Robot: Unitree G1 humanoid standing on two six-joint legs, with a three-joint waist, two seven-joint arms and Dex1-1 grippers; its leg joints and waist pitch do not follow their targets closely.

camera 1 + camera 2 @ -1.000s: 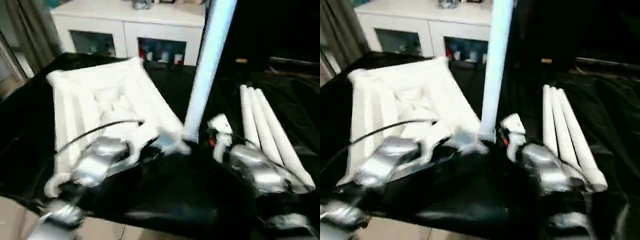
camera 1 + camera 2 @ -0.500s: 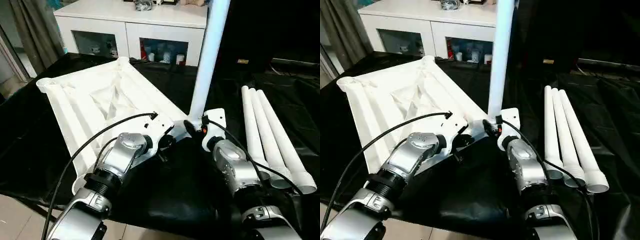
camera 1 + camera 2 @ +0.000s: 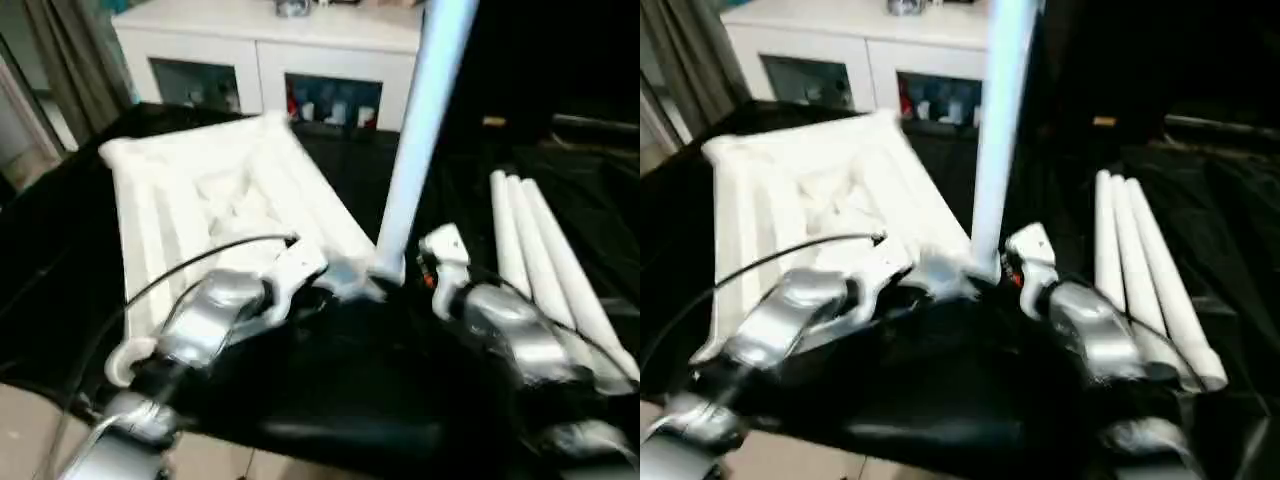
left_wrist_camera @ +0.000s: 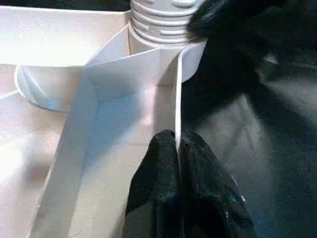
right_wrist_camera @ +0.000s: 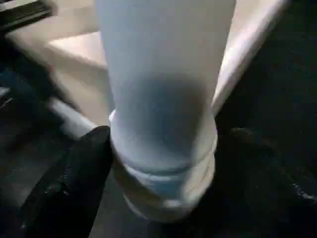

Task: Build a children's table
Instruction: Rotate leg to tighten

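The leg (image 3: 415,140) stands upright in the tabletop's (image 3: 190,200) near corner socket, between the right gripper's (image 5: 153,198) spread fingers; the left gripper (image 4: 178,163) pinches the tabletop's rim. 3 spare legs (image 3: 545,270) lie right.

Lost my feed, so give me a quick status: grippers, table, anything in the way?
Left gripper fingers pinch a tabletop rib. Right gripper straddles upright leg at the corner socket. Three legs lie right. Nothing blocking.

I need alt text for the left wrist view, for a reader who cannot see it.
Two black fingers of the left gripper pinch a thin white rib of the tabletop. Just beyond, the threaded end of a leg sits in the corner socket.
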